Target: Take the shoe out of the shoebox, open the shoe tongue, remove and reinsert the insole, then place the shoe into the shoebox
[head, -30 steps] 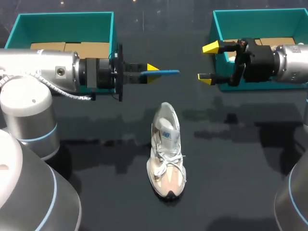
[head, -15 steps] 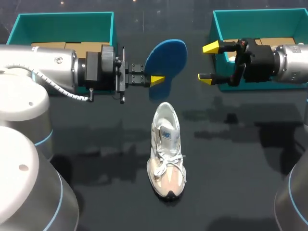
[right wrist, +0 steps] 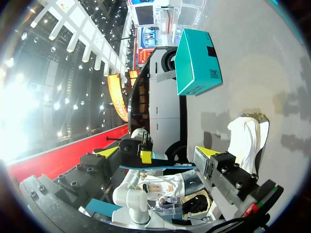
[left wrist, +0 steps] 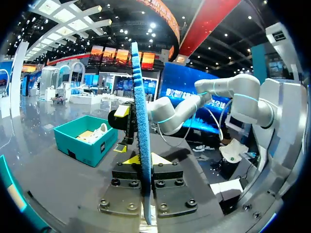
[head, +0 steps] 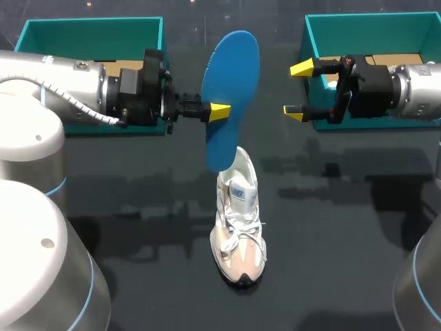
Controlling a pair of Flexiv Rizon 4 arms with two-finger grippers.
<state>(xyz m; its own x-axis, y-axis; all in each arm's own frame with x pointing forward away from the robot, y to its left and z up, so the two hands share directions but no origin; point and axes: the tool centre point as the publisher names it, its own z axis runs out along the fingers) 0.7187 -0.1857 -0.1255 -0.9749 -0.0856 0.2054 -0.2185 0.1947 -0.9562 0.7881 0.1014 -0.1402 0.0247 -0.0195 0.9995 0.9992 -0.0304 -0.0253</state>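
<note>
Head view, change: one second back the insole (head: 231, 96) showed only as a thin blue line out from the left gripper (head: 219, 111). The wrist has since rolled. The broad face now shows, long axis upright, lower end at the heel opening of the shoe (head: 239, 221).
Head view, meaning: the insole is out of the shoe and appears lined up for reinsertion. Whether it already touches the shoe cannot be told.
Head view, left gripper: closed on the insole's side edge.
Head view, right gripper (head: 298, 88): fingers spread, nothing between them, unmoved at the near side of the right box (head: 372, 21).
Head view, shoe: unmoved near the middle of the table (head: 331, 241), toe toward the robot's edge.
Head view, surface: dark and glossy. The left box (head: 93, 27) sits at the far left corner, the right box at the far right corner.

Left wrist view, grip: insole (left wrist: 141, 121) edge-on, clamped between both fingers of the left gripper (left wrist: 144, 160).
Left wrist view, ahead: the right box (left wrist: 85, 141) stands beyond the insole.

Right wrist view, own gripper (right wrist: 158, 151): spread, holding nothing.
Right wrist view, ahead: insole (right wrist: 165, 166) seen between the fingers but apart from them. Shoe (right wrist: 248, 133) on the table (right wrist: 272, 58), left box (right wrist: 197, 63) beyond it.
</note>
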